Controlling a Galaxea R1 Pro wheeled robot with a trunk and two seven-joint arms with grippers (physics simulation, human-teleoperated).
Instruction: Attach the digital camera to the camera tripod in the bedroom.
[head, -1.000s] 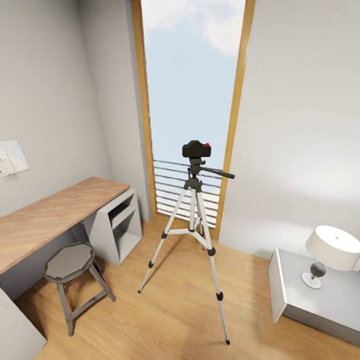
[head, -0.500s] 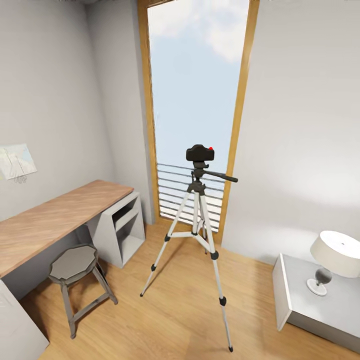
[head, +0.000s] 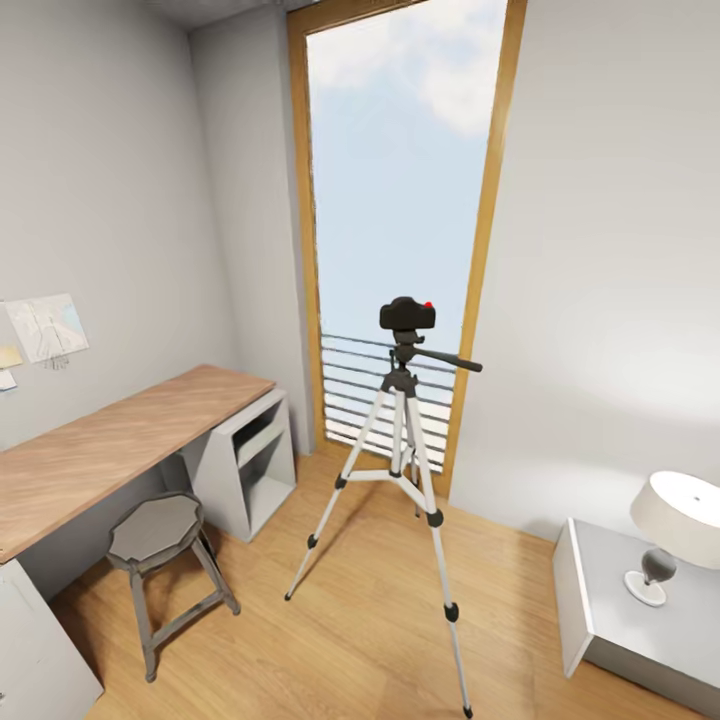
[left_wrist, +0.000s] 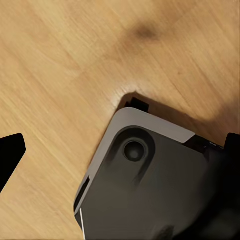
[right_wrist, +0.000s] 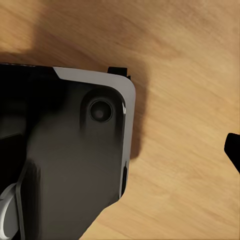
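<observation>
My left wrist camera looks down on the light wood floor (left_wrist: 60, 60) and a corner of my own grey base (left_wrist: 150, 185). One dark fingertip (left_wrist: 9, 157) juts in at the picture's edge; the other side is a dark blur, so I cannot tell how far my left fingers are parted. On my right wrist camera, just a sliver of a dark fingertip (right_wrist: 233, 150) shows, so I cannot tell there either.

From my head, the grey octagonal stool (head: 160, 535) stands beside the wood-topped counter (head: 110, 445), which is cut off at the edge. Further on, the camera tripod (head: 400, 480) stands on the floor before the tall window (head: 400, 180), with the digital camera (head: 407, 315) on its head. The lamp (head: 675, 525) and bedside table (head: 630, 610) are cropped at the picture's edge.
</observation>
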